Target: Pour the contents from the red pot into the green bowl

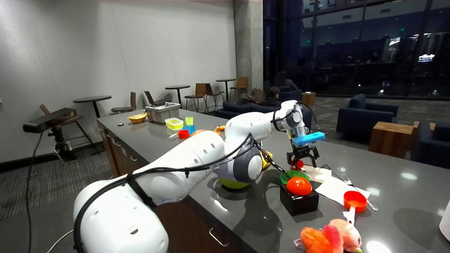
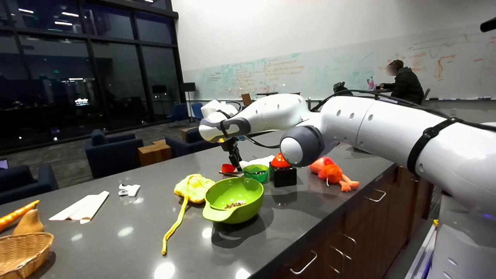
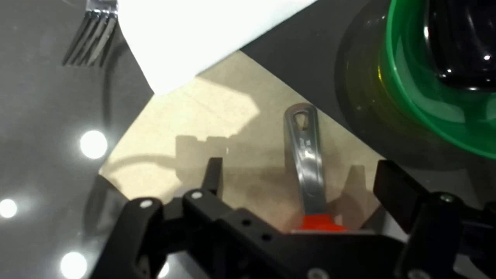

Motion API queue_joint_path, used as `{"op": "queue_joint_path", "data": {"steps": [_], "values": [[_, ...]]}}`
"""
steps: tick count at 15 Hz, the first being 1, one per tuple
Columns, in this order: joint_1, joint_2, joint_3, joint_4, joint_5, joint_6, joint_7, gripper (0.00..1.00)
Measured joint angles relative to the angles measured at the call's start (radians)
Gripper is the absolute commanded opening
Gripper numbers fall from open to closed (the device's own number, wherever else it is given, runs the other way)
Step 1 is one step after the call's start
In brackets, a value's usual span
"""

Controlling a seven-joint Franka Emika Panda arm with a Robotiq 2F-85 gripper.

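Red pot (image 1: 298,164) sits well inside the counter (image 1: 404,196) edges, a partial red patch at the gripper (image 1: 303,163) in an exterior view; arm (image 1: 253,123) hides most of the green bowl (image 1: 232,183). In an exterior view, brown bits (image 2: 235,205) lie in that bowl; pot contents indiscernible. Wrist view: body largely concealed; grey metal handle (image 3: 308,162) between jaws standing apart.

Light green bowl (image 2: 236,190), left: one | brown bits (image 2: 235,205) inside: many, too small to count | dark green bowl (image 2: 260,178), right: one | silver-handled red pot (image 2: 228,168): one | red ball (image 2: 279,161): one | black block (image 2: 283,177): one | fork (image 3: 100,23): one | yellow fuzzy thing (image 2: 194,188): one
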Motion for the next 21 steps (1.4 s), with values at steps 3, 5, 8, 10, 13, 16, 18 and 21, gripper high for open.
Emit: {"op": "queue_joint_path", "data": {"steps": [3, 5, 8, 10, 13, 16, 18, 21], "values": [[-0.009, -0.038, 0.044, 0.005, 0.044, -0.063, -0.044, 1.0], [-0.017, -0.067, 0.072, 0.006, 0.074, -0.113, -0.052, 1.0], [-0.032, -0.109, 0.102, 0.007, 0.113, -0.163, -0.042, 1.0], [-0.042, -0.133, 0.115, 0.007, 0.13, -0.18, -0.025, 1.0], [-0.051, -0.164, 0.121, 0.007, 0.135, -0.209, 0.023, 1.0], [-0.053, -0.19, 0.121, 0.007, 0.135, -0.245, 0.076, 1.0], [-0.053, -0.205, 0.121, 0.007, 0.135, -0.291, 0.099, 1.0], [-0.053, -0.225, 0.121, 0.008, 0.135, -0.372, 0.129, 1.0]]}}
